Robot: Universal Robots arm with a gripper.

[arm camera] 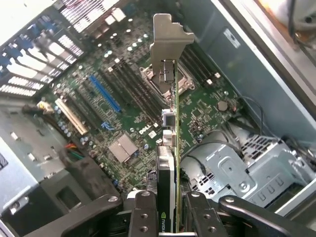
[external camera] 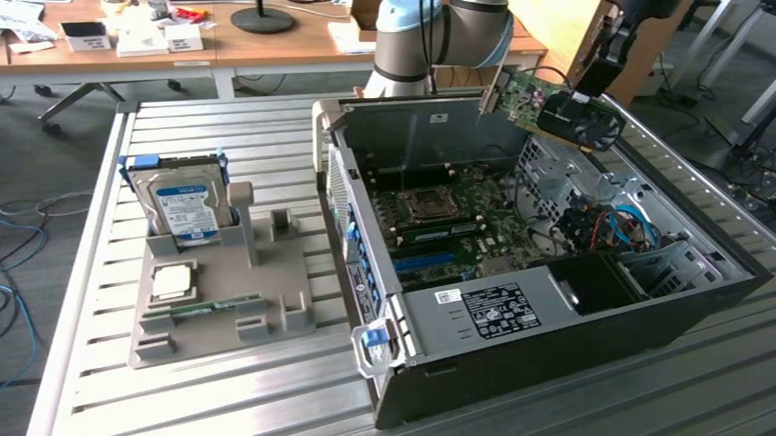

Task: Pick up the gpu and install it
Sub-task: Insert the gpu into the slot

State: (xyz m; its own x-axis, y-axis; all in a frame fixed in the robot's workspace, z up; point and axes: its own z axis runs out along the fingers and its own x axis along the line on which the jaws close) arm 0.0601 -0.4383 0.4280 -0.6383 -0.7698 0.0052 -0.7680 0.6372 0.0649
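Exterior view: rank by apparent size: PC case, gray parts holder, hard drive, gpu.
1. PC case
2. gray parts holder
3. hard drive and gpu: they look about alike. The gpu hangs above the case at a different depth, so I won't rank them.

gpu (external camera: 548, 102) (tilted) above computer case (external camera: 582, 350)

Arm (external camera: 424, 36) aloft, jaws clamped tight.
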